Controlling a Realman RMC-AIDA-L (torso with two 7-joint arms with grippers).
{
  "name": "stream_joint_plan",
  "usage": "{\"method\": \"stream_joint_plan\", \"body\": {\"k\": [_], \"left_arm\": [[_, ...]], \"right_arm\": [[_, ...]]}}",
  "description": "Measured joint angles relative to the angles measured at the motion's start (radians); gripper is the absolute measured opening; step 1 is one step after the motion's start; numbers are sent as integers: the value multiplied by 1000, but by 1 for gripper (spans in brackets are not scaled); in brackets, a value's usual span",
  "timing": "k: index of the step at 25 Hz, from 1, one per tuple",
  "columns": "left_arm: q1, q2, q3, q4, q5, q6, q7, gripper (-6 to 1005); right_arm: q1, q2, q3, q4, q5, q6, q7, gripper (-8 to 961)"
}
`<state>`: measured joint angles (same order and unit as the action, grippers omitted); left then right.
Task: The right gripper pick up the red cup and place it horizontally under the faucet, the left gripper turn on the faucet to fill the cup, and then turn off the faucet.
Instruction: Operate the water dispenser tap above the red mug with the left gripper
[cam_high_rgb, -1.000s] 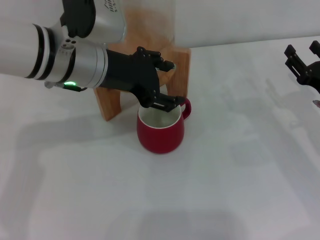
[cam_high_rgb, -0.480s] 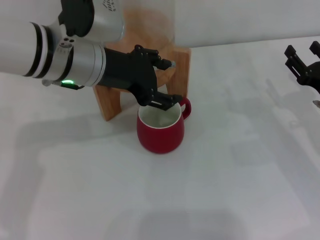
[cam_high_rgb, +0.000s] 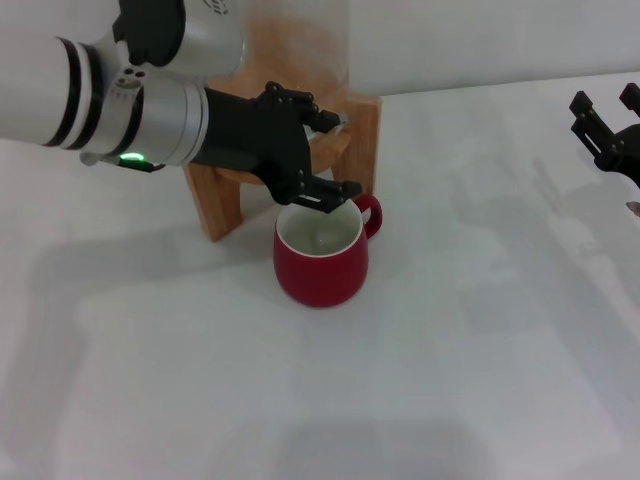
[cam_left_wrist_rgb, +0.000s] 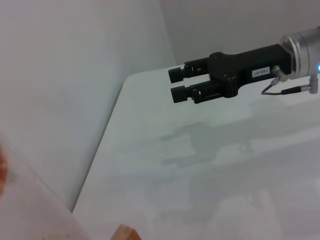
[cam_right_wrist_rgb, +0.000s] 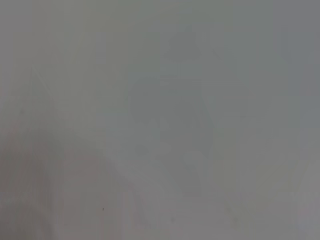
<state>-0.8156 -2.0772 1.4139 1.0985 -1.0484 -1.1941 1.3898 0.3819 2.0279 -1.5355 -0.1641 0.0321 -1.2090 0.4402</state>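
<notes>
White desk (cam_high_rgb: 480, 380) and a pale wall are recorded as the setting. The red cup (cam_high_rgb: 321, 262) is seen upright on the desk, just in front of the wooden stand (cam_high_rgb: 362, 140), handle turned toward the robot's right. The left gripper (cam_high_rgb: 330, 155) is held over the cup's far rim, jaws apart around the spot where the faucet would sit; the faucet itself is hidden behind the fingers and no stream can be made out. The right gripper (cam_left_wrist_rgb: 181, 83) is parked well apart at the robot's right, clear of the cup, jaws open and nothing held.

The cup is judged rigid, glazed and therefore slippery, fairly heavy once filled, and liable to chip if knocked. A hold across the rounded body is judged safest. The lever is judged stiff and small, so a light, square contact is called for.
</notes>
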Motion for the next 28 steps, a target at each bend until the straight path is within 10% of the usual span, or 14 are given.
{"method": "stream_joint_plan", "body": {"k": [28], "left_arm": [[15, -7, 8, 35, -21, -10, 3, 815]], "right_arm": [[1, 0, 0, -5, 0, 0, 0, 682]]}}
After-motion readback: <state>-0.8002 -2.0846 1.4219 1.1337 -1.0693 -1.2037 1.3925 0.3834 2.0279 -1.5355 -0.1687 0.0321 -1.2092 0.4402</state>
